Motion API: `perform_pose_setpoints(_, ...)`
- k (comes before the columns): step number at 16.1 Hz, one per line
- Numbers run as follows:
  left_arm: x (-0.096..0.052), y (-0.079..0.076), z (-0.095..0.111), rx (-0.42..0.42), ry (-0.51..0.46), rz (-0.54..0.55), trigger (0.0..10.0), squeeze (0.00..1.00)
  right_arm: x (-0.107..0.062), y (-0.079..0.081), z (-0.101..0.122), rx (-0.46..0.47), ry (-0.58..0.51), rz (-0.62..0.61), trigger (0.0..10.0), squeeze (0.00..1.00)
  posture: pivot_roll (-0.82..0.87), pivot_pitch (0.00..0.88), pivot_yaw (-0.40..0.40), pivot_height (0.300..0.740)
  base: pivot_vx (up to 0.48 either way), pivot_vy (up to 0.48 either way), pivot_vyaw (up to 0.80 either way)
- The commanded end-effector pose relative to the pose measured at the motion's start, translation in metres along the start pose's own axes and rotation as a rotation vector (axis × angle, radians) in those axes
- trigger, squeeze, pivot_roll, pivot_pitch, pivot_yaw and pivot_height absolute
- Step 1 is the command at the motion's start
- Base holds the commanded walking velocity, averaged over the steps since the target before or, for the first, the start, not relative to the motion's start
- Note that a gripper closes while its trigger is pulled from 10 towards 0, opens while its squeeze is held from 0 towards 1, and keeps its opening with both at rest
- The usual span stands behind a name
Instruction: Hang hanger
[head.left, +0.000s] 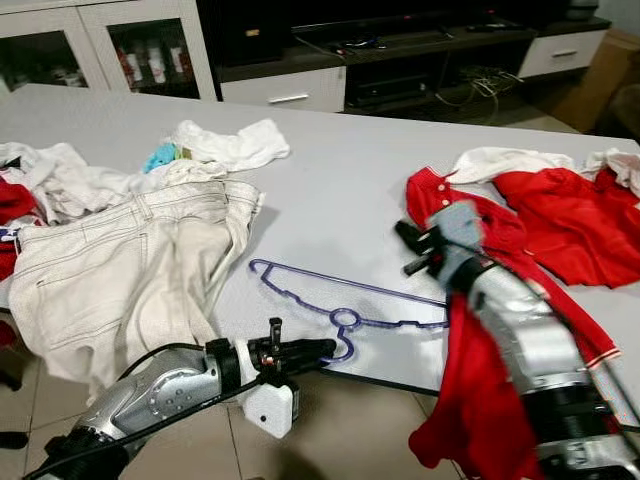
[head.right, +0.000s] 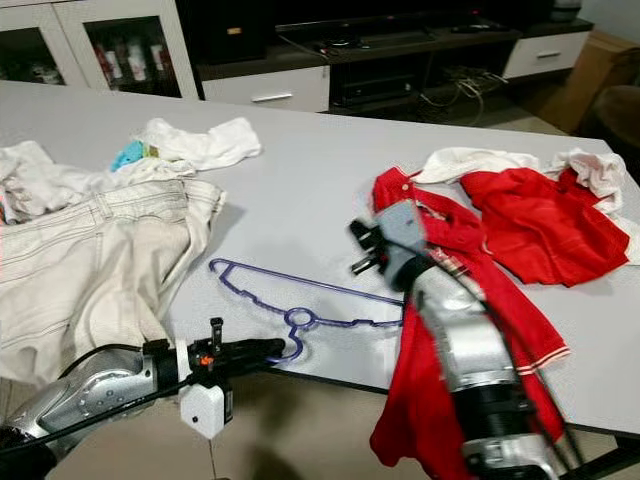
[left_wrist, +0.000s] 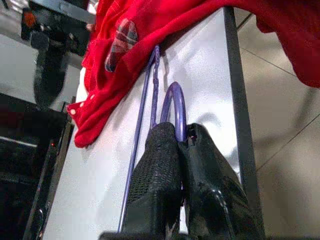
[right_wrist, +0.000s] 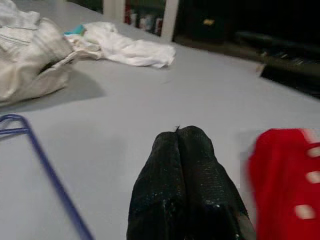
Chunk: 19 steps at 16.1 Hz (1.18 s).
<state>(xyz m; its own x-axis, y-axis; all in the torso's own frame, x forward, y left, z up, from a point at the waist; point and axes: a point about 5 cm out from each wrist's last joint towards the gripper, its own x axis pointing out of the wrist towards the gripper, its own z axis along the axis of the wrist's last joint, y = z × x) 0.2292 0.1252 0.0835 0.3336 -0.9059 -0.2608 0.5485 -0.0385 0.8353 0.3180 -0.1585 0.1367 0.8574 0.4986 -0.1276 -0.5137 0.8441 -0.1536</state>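
A purple wire hanger (head.left: 330, 297) lies flat on the grey table (head.left: 330, 190), its hook (left_wrist: 173, 107) at the front edge. My left gripper (head.left: 322, 349) reaches up from below the edge and is shut on that hook, which sits pinched between the black fingertips (left_wrist: 162, 142). My right gripper (head.left: 408, 242) hovers above the table just right of the hanger, shut with nothing in it; its fingers (right_wrist: 170, 165) point across the bare tabletop. A red shirt (head.left: 470, 400) lies on the table beneath my right arm and covers the hanger's right end.
Beige trousers (head.left: 120, 270) and white clothes (head.left: 225, 145) lie on the table's left. More red and white garments (head.left: 565, 210) lie at the right. A TV cabinet (head.left: 400, 60) and glass-door cupboards (head.left: 110, 45) stand behind the table.
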Motion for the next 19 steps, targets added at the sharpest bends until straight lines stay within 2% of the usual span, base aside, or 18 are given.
perform_pose_setpoints(1, 0.003, 0.004, 0.001, 0.007, -0.004, -0.005, 0.0, 0.0, -0.001, -0.004, 0.01, -0.025, -0.039, -0.012, 10.0, 0.0, -0.07, 0.0, 0.028, 0.74, 0.0, 0.0, 0.0)
perform_pose_setpoints(3, 0.005, 0.007, 0.0, 0.003, -0.004, 0.007, 0.0, 0.0, -0.005, -0.008, 0.011, -0.028, -0.044, -0.026, 10.0, 0.0, -0.07, 0.0, 0.028, 0.74, 0.0, 0.0, 0.0)
perform_pose_setpoints(6, 0.009, 0.021, -0.006, -0.052, 0.021, 0.098, 0.0, 0.0, -0.011, -0.01, 0.004, -0.019, -0.028, -0.052, 10.0, 0.0, -0.07, 0.0, 0.026, 0.74, 0.0, 0.0, 0.0)
perform_pose_setpoints(10, 0.014, 0.04, -0.012, -0.214, 0.047, 0.266, 0.0, 0.0, -0.02, -0.011, -0.001, 0.015, -0.041, -0.128, 10.0, 0.0, -0.08, 0.0, 0.024, 0.74, 0.0, 0.0, 0.0)
perform_pose_setpoints(11, 0.019, 0.043, -0.013, -0.31, 0.038, 0.316, 1.5, 0.0, -0.025, -0.012, -0.002, 0.024, -0.056, -0.174, 10.0, 0.0, -0.08, 0.0, 0.024, 0.74, 0.0, 0.0, 0.0)
perform_pose_setpoints(12, 0.02, 0.043, -0.013, -0.331, 0.034, 0.322, 1.5, 0.0, -0.026, -0.013, -0.002, 0.025, -0.06, -0.182, 10.0, 0.0, -0.08, 0.0, 0.024, 0.74, 0.0, 0.0, 0.0)
perform_pose_setpoints(13, 0.024, 0.043, -0.011, -0.38, 0.022, 0.327, 5.0, 0.0, -0.03, -0.016, 0.0, 0.006, -0.07, -0.204, 10.0, 0.0, -0.09, 0.0, 0.027, 0.74, 0.0, 0.0, 0.0)
perform_pose_setpoints(14, 0.026, 0.042, -0.011, -0.394, 0.018, 0.317, 8.6, 0.0, -0.032, -0.018, 0.002, -0.031, -0.068, -0.215, 10.0, 0.0, -0.09, 0.0, 0.027, 0.74, 0.0, 0.0, 0.0)
perform_pose_setpoints(15, 0.028, 0.042, -0.01, -0.393, 0.015, 0.303, 10.0, 0.0, -0.035, -0.021, 0.004, -0.057, -0.074, -0.223, 10.0, 0.0, -0.1, 0.0, 0.027, 0.74, 0.0, 0.0, 0.0)
perform_pose_setpoints(19, 0.03, 0.052, -0.013, -0.389, 0.015, 0.299, 10.0, 0.0, -0.051, -0.039, 0.021, -0.171, -0.108, -0.269, 10.0, 0.0, -0.1, 0.0, 0.017, 0.74, 0.0, 0.0, 0.0)
